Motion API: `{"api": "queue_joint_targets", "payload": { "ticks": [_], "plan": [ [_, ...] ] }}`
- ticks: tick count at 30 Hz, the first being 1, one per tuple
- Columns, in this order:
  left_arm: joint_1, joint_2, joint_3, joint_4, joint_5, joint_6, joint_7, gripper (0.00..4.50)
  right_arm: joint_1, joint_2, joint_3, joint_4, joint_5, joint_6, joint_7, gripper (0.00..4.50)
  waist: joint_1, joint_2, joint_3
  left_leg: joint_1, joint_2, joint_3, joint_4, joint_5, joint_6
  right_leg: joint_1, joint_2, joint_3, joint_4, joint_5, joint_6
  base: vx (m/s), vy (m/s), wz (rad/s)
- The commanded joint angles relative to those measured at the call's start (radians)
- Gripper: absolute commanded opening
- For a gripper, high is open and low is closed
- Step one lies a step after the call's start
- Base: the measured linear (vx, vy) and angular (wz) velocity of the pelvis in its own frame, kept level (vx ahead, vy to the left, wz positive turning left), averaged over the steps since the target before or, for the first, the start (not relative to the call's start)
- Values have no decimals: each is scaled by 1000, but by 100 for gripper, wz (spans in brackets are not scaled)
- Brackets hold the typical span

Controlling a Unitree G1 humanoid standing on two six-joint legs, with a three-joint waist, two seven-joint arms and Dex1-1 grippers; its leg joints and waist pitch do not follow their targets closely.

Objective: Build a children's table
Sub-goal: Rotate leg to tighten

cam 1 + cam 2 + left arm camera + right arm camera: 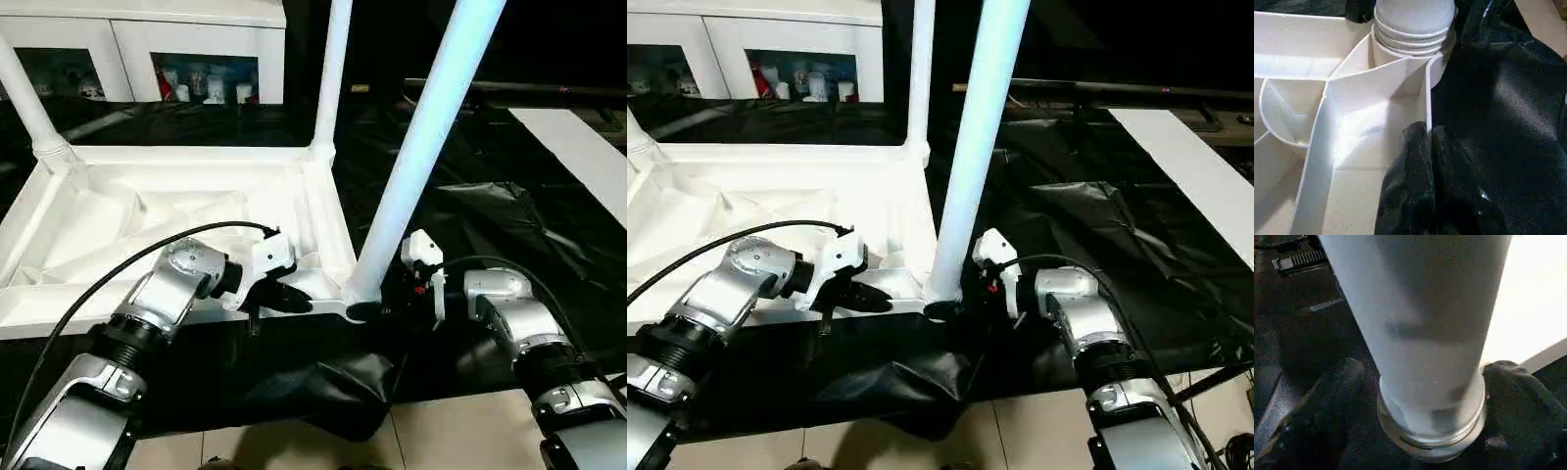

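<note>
Dim dark surroundings, glare on white table top (147, 211), near leg (1415, 333) blurred, perhaps motion

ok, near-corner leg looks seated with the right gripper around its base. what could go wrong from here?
1. The right gripper has its fingers spread either side of the near leg, close to it; pulling away off-axis could knock it crooked.
2. The left gripper, shut, grips the table top's rim; pressing there could shift the top on the loose black sheet.

Silver jointed forearms (157, 299), black cables (127, 259), white wrist blocks, black-fingered end effectors.
</note>
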Motion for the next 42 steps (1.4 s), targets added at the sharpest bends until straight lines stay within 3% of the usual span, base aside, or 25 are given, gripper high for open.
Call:
{"api": "queue_joint_targets", "payload": {
  "ticks": [1,4,7,12,19,21,25,26,27,28,31,34,40,41,42],
  "plan": [
    [6,-12,-8,-31,-26,8,-31,0,6,-8,-3,-27,5,15,1,375,-2,-3,-65,10,9,7,-64,-162,48,55,-63,36,-65,-201,-219,0,0,0],
    [7,-9,-7,-35,-25,12,-32,0,10,-5,-12,-41,15,31,7,341,-2,-2,-66,11,10,6,-65,-161,45,56,-63,36,-64,-204,-214,0,0,0],
    [9,-7,-7,-33,-23,13,-34,0,12,-8,-10,-44,18,35,13,335,-1,-2,-66,11,9,6,-64,-154,46,55,-62,36,-63,-189,-218,0,0,0],
    [19,0,-14,-39,-23,23,-48,0,20,-10,-9,-49,18,43,14,274,-1,-1,-66,11,9,6,-64,-155,45,56,-62,36,-63,-188,-219,0,0,0],
    [21,-6,-16,-27,-6,36,-18,0,29,4,-18,-21,-4,36,-57,263,-2,-1,-65,12,9,6,-64,-161,40,55,-62,36,-64,-199,-219,0,0,0],
    [15,-24,-12,-6,8,39,25,0,20,22,-33,25,-22,7,-136,262,-5,1,-63,12,9,6,-66,-182,29,51,-63,36,-69,-232,-212,0,0,0],
    [-21,-104,23,75,40,59,209,0,-3,84,-93,120,-35,-2,-382,261,-16,-2,-55,19,4,0,-70,-266,-7,47,-64,33,-87,-404,-164,0,0,0],
    [-55,-157,48,138,53,80,331,0,-17,124,-124,157,-33,10,-529,261,-20,-2,-55,19,5,-2,-71,-281,-13,46,-64,33,-90,-430,-153,0,0,0],
    [-61,-168,53,151,55,83,355,0,-21,132,-130,164,-33,11,-558,261,-23,-1,-54,21,2,0,-70,-287,-16,41,-61,34,-92,-441,-148,0,0,0],
    [-81,-198,69,186,59,93,426,0,-31,155,-148,187,-33,11,-648,261,-28,-7,-57,22,-2,-5,-70,-297,-23,44,-62,32,-95,-474,-136,0,0,0],
    [-139,-285,113,278,61,113,624,0,-79,243,-221,263,13,16,-890,260,-28,-3,-60,24,-2,-6,-69,-293,-21,41,-62,31,-96,-468,-128,0,0,0],
    [-155,-318,105,309,70,101,649,0,-115,292,-231,306,17,-27,-948,260,-26,-1,-64,20,-3,-3,-68,-282,-5,41,-60,34,-94,-393,-138,0,0,0],
    [-154,-298,67,322,110,61,590,0,-132,323,-225,298,31,-86,-792,260,-22,-3,-65,13,-1,0,-70,-242,25,52,-61,34,-85,-305,-168,0,0,0],
    [-151,-287,63,315,111,63,574,0,-128,319,-226,280,40,-94,-754,315,-21,-2,-65,13,-1,0,-70,-237,28,54,-62,34,-85,-297,-172,0,0,0],
    [-152,-284,62,317,111,60,571,0,-127,317,-226,277,41,-95,-746,315,-20,-3,-65,13,-1,1,-69,-235,31,55,-61,34,-84,-292,-175,0,0,0]
  ]
}}
